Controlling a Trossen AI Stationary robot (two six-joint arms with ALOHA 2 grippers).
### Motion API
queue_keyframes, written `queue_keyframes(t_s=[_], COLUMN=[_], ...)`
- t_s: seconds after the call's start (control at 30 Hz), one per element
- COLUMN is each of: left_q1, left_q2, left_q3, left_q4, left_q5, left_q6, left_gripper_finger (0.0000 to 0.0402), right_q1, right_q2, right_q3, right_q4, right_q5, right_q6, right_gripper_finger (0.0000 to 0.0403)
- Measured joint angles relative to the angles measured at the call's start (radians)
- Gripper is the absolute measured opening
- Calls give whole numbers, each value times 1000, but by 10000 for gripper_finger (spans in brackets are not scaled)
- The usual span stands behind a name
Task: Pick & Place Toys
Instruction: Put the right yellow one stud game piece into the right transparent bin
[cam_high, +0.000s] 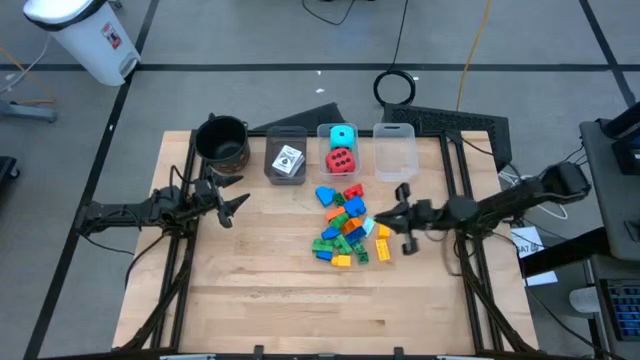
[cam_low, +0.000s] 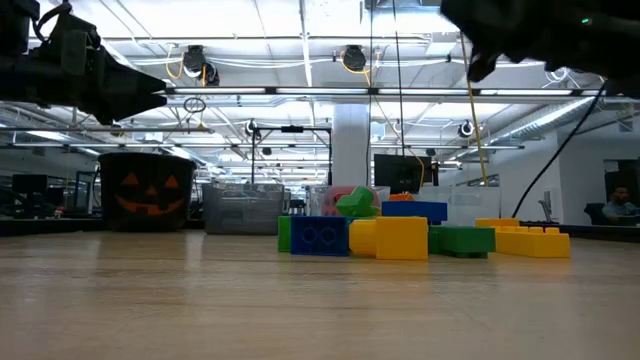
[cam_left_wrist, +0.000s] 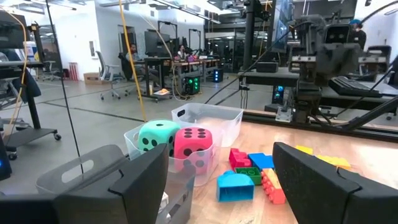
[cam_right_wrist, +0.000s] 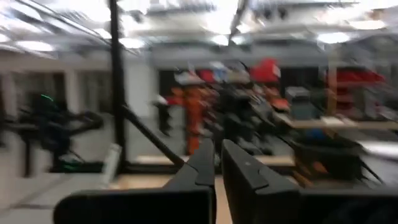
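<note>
Hovering just right of the brick pile (cam_high: 345, 225), right gripper (cam_high: 388, 222) fingers nearly closed, empty. Left gripper (cam_high: 237, 205) waits well left of pile, jaws wide.

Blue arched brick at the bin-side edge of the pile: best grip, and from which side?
Come straight down on the blue arched brick and pinch its flat side faces; the curved top looks likely to slip. It lies at the pile's far edge with bare table on the left side, so the open left gripper seems best placed.

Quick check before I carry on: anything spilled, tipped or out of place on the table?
Nothing stands out. The bricks lie in a loose pile on the table, the red cube and cyan cube sit in the middle clear bin, and all containers stand upright.
</note>
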Motion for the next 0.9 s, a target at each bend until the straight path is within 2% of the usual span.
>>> queue_keyframes(t_s=[0.07,0.13,0.23,0.33,0.43,0.53,0.6,0.77,0.9], left_q1=[0,0,0,0,0,0,0,0,0], left_q2=[0,0,0,0,0,0,0,0,0], left_q3=[0,0,0,0,0,0,0,0,1], left_q4=[0,0,0,0,0,2,1,6,5], left_q5=[0,0,0,0,0,0,-1,-1,-1], left_q6=[0,0,0,0,0,0,0,0,1], left_gripper_finger=[292,292,292,292,292,292,292,292,292], right_q1=[3,7,20,45,53,29,0,-80,-113], right_q2=[60,89,97,140,198,224,239,242,243], right_q3=[42,89,250,446,544,567,555,492,431], right_q4=[-48,-200,-688,-1245,-1588,-1720,-1769,-1712,-1631], right_q5=[63,89,111,212,263,247,198,52,-3], right_q6=[-1,14,36,87,162,217,229,207,167], right_gripper_finger=[15,38,96,168,230,272,288,296,287])
